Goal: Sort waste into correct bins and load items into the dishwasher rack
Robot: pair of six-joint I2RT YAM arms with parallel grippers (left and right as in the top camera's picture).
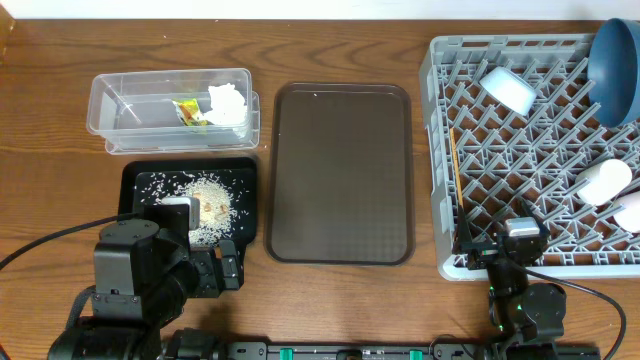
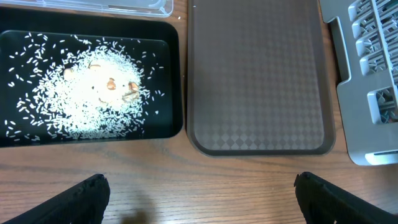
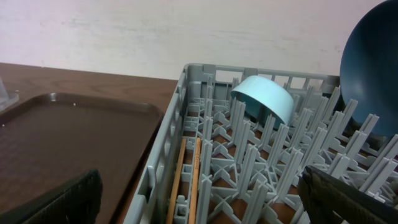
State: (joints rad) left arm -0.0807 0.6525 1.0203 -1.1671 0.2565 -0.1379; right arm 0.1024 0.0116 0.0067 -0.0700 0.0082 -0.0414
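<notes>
The clear tub (image 1: 130,100) holds the yellow-green wrapper (image 1: 190,112) and the white tissue (image 1: 228,103). The black tray (image 1: 140,185) holds loose rice (image 1: 205,208), also in the left wrist view (image 2: 87,93). The grey rack (image 1: 440,150) holds the dark blue plate (image 1: 615,70), light blue bowl (image 1: 508,88), white cup (image 1: 605,182), a second cup (image 1: 630,212) at the right edge, and chopsticks (image 1: 452,165). My left gripper (image 2: 200,199) is open and empty over the near edge of the black tray. My right gripper (image 3: 202,199) is open and empty at the rack's near left corner, above the chopsticks (image 3: 189,180).
The brown serving tray (image 1: 342,172) lies between the bins and the rack, and holds nothing. In the right wrist view the bowl (image 3: 264,99) lies upside down on the pegs and the plate (image 3: 373,68) stands at the far right. Cables run along the table's front edge.
</notes>
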